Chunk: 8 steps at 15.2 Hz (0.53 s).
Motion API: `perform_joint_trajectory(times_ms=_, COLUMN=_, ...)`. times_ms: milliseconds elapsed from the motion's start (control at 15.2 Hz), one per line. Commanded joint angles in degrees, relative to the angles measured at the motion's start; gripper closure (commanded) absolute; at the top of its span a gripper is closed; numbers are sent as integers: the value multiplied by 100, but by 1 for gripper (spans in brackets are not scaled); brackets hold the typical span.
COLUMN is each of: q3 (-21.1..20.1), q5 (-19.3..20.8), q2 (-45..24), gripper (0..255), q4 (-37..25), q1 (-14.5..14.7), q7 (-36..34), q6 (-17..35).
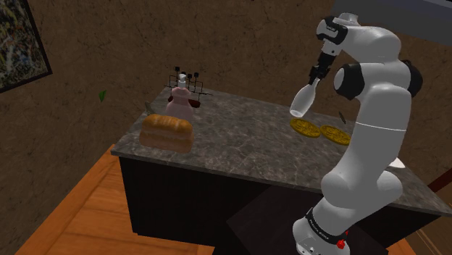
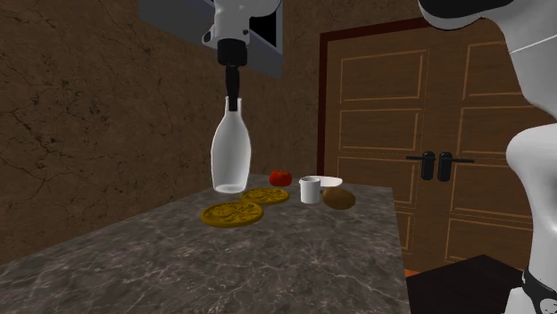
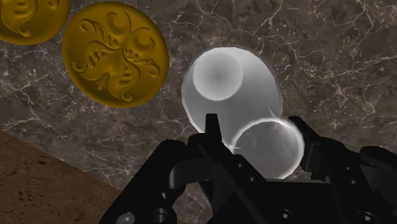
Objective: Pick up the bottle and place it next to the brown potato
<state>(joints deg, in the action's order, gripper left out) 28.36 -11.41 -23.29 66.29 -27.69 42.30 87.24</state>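
A clear white bottle (image 2: 231,153) hangs in the air above the dark marble counter (image 2: 295,250), held by its neck. My black gripper (image 2: 233,93) is shut on the bottle's neck, and the body (image 1: 303,102) dangles below it, slightly tilted. In the wrist view the bottle (image 3: 232,89) sits between my fingers (image 3: 211,126), seen from its mouth down. The brown potato (image 2: 338,198) lies farther along the counter in the second exterior view, beside a white cup (image 2: 309,190). The bottle hangs over bare marble beside the golden discs (image 2: 232,213).
Two golden embossed discs (image 3: 116,53) lie on the counter to one side of the gripper. A red tomato (image 2: 280,177) and a white dish sit near the cup. A loaf of bread (image 1: 166,132), a pink figure (image 1: 180,103) and a wire rack stand at the counter's far end.
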Motion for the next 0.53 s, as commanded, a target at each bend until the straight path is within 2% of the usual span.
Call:
perform_joint_trajectory(times_ms=0, q3=80, q5=91, q2=265, gripper=255, q4=367, q1=-45, q7=197, q6=111)
perform_joint_trajectory(times_ms=462, q3=364, q5=276, q2=799, gripper=255, q4=1126, q1=-404, q7=949, q6=344)
